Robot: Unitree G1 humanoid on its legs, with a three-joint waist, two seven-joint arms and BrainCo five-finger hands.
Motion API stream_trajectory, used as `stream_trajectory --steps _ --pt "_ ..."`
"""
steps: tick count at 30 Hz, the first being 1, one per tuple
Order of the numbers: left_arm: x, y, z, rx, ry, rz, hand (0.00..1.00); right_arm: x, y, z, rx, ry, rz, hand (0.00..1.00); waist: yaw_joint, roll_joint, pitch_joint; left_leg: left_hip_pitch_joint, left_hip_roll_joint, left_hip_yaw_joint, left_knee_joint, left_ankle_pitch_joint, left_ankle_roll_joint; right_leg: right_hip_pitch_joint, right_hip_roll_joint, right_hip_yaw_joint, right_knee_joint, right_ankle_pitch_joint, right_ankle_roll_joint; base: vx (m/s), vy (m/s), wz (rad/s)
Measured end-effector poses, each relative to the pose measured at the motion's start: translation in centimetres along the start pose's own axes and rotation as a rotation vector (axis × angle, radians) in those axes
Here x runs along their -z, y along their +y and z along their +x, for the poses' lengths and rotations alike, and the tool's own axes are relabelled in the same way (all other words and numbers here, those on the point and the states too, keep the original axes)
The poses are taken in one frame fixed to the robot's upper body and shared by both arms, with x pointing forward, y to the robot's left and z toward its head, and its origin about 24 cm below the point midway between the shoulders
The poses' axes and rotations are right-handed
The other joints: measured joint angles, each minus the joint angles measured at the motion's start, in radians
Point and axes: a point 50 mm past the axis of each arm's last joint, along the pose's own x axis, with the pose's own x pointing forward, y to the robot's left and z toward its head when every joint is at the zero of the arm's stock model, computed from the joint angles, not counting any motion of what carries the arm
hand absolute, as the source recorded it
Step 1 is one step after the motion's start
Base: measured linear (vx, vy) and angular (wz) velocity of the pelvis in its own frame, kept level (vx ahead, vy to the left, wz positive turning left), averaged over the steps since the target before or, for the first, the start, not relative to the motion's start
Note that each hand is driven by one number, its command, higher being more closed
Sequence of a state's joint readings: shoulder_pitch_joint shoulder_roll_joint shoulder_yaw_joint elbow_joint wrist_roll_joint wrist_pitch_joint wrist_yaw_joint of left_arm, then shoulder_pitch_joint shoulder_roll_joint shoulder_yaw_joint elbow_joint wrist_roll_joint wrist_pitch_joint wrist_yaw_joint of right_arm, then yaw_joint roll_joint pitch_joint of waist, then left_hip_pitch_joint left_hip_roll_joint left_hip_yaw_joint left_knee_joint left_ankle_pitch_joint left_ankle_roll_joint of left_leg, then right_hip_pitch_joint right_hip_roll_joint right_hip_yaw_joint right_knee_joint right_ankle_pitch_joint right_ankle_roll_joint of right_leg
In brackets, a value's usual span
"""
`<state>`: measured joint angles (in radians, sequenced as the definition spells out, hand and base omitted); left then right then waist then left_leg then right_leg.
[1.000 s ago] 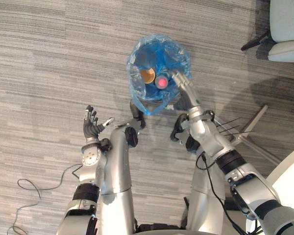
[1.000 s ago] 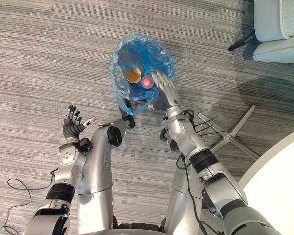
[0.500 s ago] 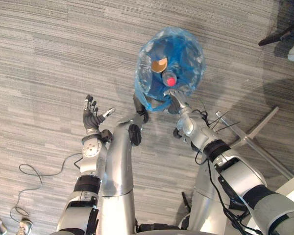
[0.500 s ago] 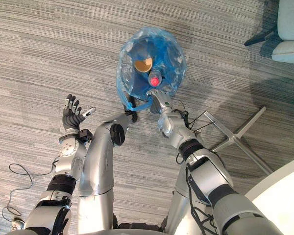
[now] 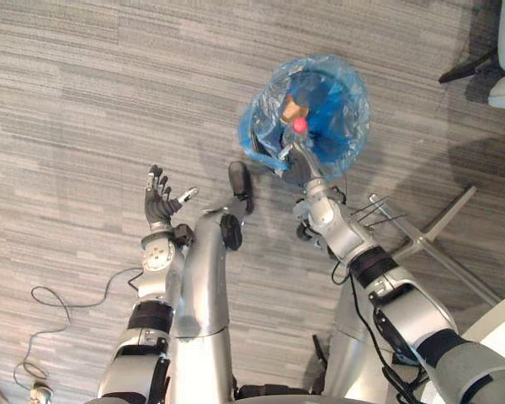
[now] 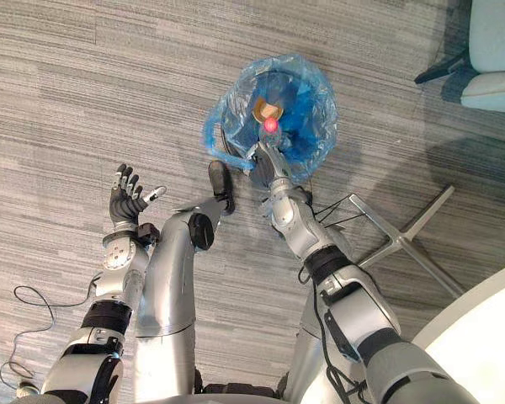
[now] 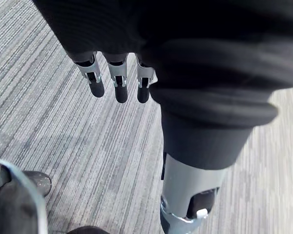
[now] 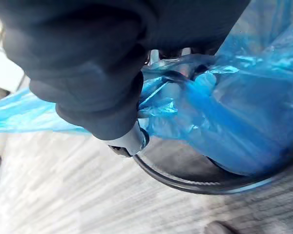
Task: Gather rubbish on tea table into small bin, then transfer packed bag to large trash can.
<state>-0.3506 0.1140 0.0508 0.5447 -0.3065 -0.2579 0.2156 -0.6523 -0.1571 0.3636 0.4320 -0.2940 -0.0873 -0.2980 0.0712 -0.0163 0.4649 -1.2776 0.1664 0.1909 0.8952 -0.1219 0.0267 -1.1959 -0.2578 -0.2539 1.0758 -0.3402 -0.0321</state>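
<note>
Bright, even light over grey floor (image 5: 84, 101). Soft broad shadow on floor near chair (image 6: 492, 50). Pale sheen on blue bag (image 5: 349, 93). Washed-out white glare on table (image 6: 488, 337).

At the right hand (image 6: 265, 164): one small bin (image 8: 195, 183), one blue bag (image 5: 341, 126), one red-capped bottle (image 5: 300, 124), one tan piece of rubbish (image 5: 290, 108). Well beyond its fingers: one metal stand (image 5: 429, 240), one chair (image 6: 492, 50).

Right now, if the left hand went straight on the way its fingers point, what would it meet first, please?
Nothing close: the left hand is open, and past its fingers lies bare grey carpet floor. The way looks free, though depth is hard to judge.
</note>
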Motion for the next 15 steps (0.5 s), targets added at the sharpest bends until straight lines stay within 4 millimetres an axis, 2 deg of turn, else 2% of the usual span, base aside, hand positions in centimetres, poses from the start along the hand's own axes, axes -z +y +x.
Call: stream_trajectory --steps 5,7,8,10,13,15 --pt "3.4 -0.3 -2.6 0.047 0.128 0.039 0.0 -0.2 0.8 -3.0 0.006 -0.001 0.237 1.0 -0.004 -0.002 -0.006 0.224 -0.008 0.012 -0.157 0.027 -0.026 0.223 0.027 -0.027 -0.164 0.041 0.009 -0.01 -0.033 0.0" --pt "5.2 0.8 -4.0 0.023 0.199 0.07 0.0 -0.2 1.7 -4.7 -0.001 0.024 0.377 1.0 -0.003 -0.002 -0.006 0.376 -0.008 0.017 -0.241 0.047 -0.028 0.381 0.047 -0.042 -0.263 0.065 0.013 0.05 -0.08 -0.02" --pt "5.7 1.2 -4.5 0.016 0.22 0.08 0.0 -0.1 2.0 -5.2 -0.005 0.033 0.406 1.0 -0.004 -0.004 -0.01 0.416 -0.009 0.021 -0.261 0.049 -0.027 0.422 0.05 -0.046 -0.286 0.07 0.015 0.09 -0.09 0.0" --pt "7.8 2.7 -6.5 -0.002 0.314 0.11 0.0 0.6 2.9 -6.9 -0.016 0.098 0.507 1.0 -0.002 -0.005 -0.049 0.546 -0.011 0.036 -0.338 0.058 -0.026 0.553 0.071 -0.049 -0.385 0.091 0.027 0.12 -0.078 -0.08" --pt "10.1 4.1 -8.8 -0.021 0.423 0.163 0.0 0.2 3.3 -8.5 -0.024 0.087 0.593 1.0 -0.004 -0.009 -0.102 0.675 -0.019 0.052 -0.434 0.073 -0.03 0.683 0.094 -0.047 -0.502 0.123 0.041 0.16 -0.032 -0.12" --pt "11.4 4.8 -10.0 -0.008 0.494 0.206 0.0 0.1 3.6 -8.7 -0.05 0.077 0.6 1.0 -0.012 -0.01 -0.141 0.725 -0.025 0.052 -0.477 0.09 -0.034 0.735 0.111 -0.043 -0.575 0.153 0.045 0.17 0.011 -0.14"
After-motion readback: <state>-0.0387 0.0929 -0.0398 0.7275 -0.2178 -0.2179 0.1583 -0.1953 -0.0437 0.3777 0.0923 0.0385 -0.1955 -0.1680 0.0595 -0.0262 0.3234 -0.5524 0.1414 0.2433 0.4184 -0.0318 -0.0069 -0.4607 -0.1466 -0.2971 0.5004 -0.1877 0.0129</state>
